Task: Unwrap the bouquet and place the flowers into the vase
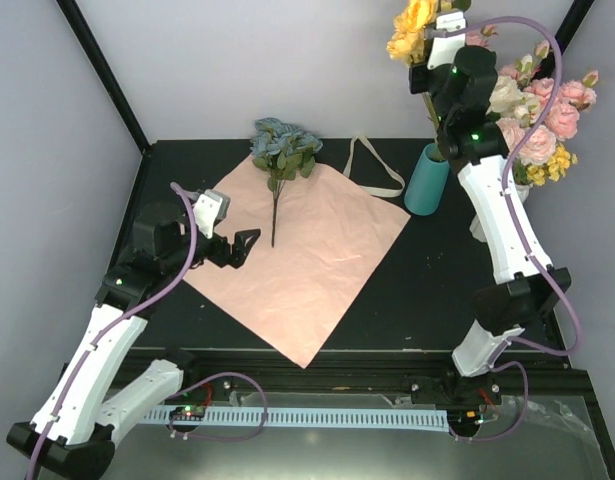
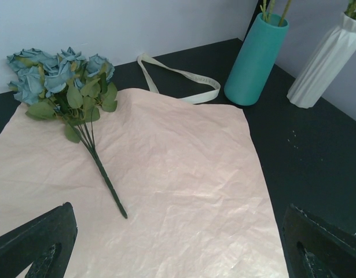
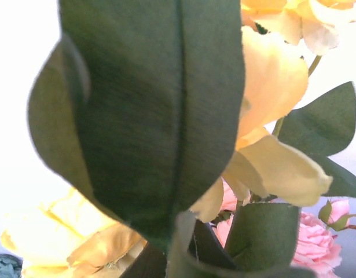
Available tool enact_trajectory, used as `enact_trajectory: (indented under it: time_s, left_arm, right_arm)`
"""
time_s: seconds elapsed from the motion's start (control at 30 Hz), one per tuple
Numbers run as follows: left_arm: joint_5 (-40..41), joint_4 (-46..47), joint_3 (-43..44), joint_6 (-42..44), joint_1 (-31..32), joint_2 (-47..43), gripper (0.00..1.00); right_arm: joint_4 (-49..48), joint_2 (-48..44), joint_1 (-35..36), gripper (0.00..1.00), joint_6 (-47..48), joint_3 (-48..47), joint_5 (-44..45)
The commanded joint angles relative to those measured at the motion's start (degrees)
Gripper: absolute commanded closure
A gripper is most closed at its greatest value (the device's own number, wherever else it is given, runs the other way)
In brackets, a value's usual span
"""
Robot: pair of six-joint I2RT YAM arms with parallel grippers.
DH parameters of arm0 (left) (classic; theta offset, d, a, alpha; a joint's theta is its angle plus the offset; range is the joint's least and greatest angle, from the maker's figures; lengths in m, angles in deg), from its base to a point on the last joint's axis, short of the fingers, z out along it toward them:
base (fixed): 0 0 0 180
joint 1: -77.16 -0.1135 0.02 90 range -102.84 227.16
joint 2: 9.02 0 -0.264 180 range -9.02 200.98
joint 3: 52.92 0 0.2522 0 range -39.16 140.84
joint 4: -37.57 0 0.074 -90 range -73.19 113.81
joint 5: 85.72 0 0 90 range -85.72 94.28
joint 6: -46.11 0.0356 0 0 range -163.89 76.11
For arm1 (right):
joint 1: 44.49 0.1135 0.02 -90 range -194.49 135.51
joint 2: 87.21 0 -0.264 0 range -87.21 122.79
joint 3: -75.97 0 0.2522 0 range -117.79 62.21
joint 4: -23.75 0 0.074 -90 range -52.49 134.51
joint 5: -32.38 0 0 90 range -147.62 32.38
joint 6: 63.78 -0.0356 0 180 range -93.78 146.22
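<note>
The paper sheet (image 2: 178, 174) is matt pink paper, finely creased. The ribbon (image 2: 204, 95) is flat cream cloth. The blue flowers (image 2: 53, 72) are matt cloth on a green wrapped stem. The teal vase (image 2: 256, 58) is smooth with a dull satin finish. The white vase (image 2: 322, 63) is ribbed and matt. The leaf (image 3: 149, 110) shows a fine cloth weave. The table (image 2: 316, 162) is matt black. The left gripper's fingers (image 2: 33, 243) are matt black plastic.
</note>
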Motion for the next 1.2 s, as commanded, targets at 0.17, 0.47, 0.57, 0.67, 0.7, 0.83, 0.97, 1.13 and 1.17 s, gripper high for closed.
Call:
enact_trajectory:
  time_s: [0.17, 0.47, 0.57, 0.67, 0.7, 0.83, 0.97, 1.13, 1.17]
  left_arm:
    - [-1.93, -0.78, 4.11, 1.96, 0.33, 2.08, 0.01]
    - [-1.76, -2.20, 4.95, 1.74, 0.38, 1.94, 0.01]
    - [-0.94, -2.57, 4.75, 1.46, 0.37, 1.28, 0.01]
    - [0.27, -2.67, 4.49, 1.36, 0.38, 0.71, 0.01]
    - [0.52, -2.70, 4.40, 1.36, 0.38, 0.60, 0.01]
    - [0.99, -2.29, 4.29, 1.36, 0.38, 0.82, 0.01]
    - [0.91, -1.65, 4.27, 1.15, 0.38, 1.30, 0.01]
    - [0.38, -1.37, 4.46, 1.44, 0.38, 2.22, 0.01]
    - [0.26, -1.30, 4.47, 1.55, 0.32, 2.37, 0.01]
  right_arm:
    - [-12.20, -3.36, -4.39, 0.98, -7.44, 10.05, -9.63]
    - [-12.68, 3.19, -6.96, 0.98, -9.06, 8.54, -11.52]
    - [-12.50, 4.18, -7.41, 0.98, -8.86, 9.28, -11.00]
    - [-12.87, 4.18, -7.62, 0.98, -9.31, 11.56, -11.72]
    - [-12.93, 4.09, -7.64, 0.98, -9.41, 12.44, -12.18]
    - [-12.11, 4.15, -7.70, 0.93, -9.13, 14.91, -15.09]
    - [-9.79, 4.66, -7.64, 0.75, -8.48, 15.00, -16.71]
    - [-6.05, 4.97, -7.58, 0.37, -7.53, 12.85, -16.52]
    - [-5.62, 4.83, -7.63, 0.32, -7.42, 12.69, -15.86]
